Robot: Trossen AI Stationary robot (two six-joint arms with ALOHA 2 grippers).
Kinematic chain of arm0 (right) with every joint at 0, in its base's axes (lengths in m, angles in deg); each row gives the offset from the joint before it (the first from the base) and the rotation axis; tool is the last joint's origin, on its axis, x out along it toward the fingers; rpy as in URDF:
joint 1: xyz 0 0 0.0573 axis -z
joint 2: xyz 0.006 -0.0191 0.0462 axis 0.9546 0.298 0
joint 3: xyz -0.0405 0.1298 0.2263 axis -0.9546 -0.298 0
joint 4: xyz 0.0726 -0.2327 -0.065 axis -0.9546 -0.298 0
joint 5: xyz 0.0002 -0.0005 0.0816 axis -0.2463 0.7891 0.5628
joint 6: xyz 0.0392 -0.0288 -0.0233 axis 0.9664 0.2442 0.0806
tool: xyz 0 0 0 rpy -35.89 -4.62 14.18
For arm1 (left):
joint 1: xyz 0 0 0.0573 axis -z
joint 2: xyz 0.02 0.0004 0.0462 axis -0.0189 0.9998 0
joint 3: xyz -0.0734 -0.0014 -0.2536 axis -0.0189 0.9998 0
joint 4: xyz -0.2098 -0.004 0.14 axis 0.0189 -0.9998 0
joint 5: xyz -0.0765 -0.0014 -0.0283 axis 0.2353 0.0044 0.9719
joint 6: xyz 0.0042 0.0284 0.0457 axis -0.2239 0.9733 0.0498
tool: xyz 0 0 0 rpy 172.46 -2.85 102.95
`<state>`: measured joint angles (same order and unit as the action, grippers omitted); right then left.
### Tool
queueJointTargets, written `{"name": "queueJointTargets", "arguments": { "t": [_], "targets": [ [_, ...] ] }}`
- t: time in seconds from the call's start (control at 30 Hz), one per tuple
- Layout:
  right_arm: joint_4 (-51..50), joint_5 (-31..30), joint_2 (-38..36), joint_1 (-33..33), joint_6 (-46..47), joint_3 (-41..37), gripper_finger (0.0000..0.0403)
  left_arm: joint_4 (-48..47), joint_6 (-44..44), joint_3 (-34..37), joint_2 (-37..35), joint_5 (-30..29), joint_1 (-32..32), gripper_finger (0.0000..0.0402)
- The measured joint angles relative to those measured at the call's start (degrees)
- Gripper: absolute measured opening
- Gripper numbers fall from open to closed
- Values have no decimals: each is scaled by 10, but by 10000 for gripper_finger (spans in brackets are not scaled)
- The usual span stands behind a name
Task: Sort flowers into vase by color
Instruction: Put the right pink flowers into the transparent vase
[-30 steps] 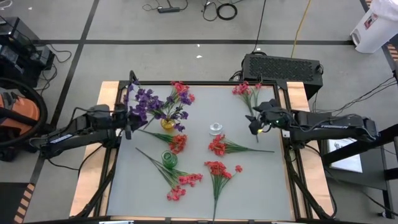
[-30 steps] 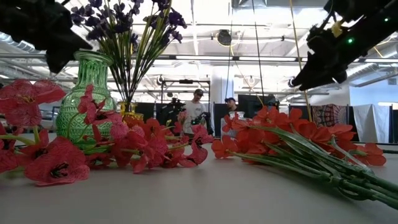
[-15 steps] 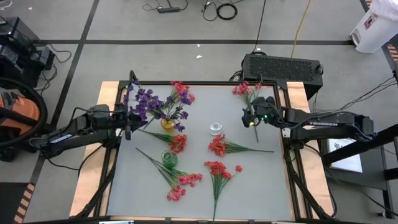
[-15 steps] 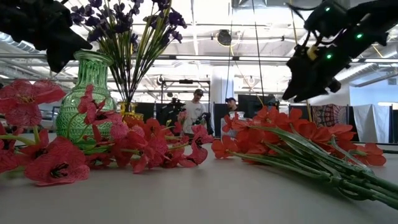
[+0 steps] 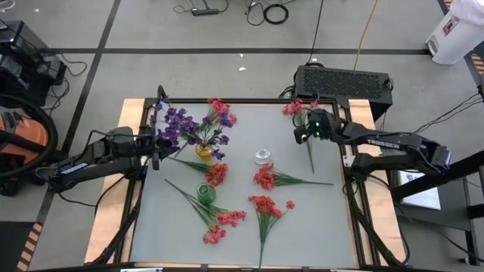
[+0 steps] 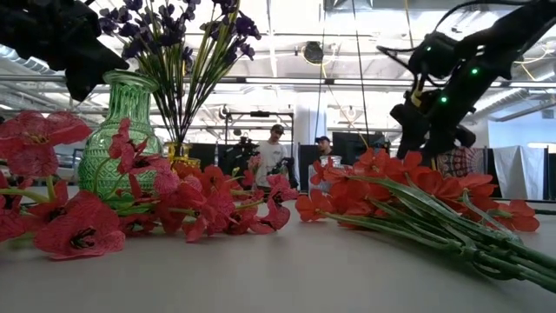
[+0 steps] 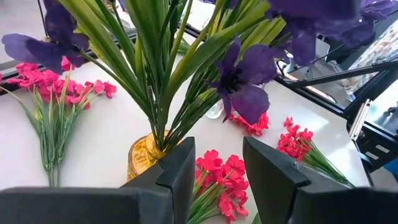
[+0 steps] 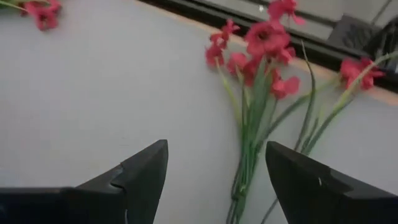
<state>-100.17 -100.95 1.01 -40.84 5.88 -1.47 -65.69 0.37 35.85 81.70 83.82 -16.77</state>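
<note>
Purple flowers stand with their stems in a small amber vase. My left gripper is open just left of this vase, which stands right before its fingers in the left wrist view. Pink-red sprigs lie flat on the table around a green vase and a clear glass vase. My right gripper is open and empty above the table. It is beside the stems of a pink-red sprig at the far right, which also shows in the right wrist view.
More pink-red sprigs lie at mid-table and near the front. One pink-red cluster is at the far edge by the purple flowers. A black box stands behind the table. People stand far off in the room.
My right gripper has gone toward the table's far edge and a little left, toward the pink-red sprig at the far right, and has turned about on the way. It stays open and empty. No flower has moved.
</note>
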Motion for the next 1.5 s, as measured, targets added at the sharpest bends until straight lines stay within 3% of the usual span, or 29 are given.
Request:
{"name": "queueJointTargets", "arguments": {
  "t": [0.43, 0.8, 1.27, 1.5],
  "targets": [
    [-121, 5, 126, 49, 8, 72, 263, -2, 0, 0, 0, 0, 0, 141],
    [-121, 35, 212, 54, 8, 87, 263, -2, 0, 0, 0, 0, 0, 141],
    [-120, 49, 230, 69, 7, 87, 260, -2, 0, 0, 0, 0, 0, 141],
    [-129, 48, 230, 71, 7, 87, 218, -2, 0, 0, 0, 0, 0, 141]
  ]
}}
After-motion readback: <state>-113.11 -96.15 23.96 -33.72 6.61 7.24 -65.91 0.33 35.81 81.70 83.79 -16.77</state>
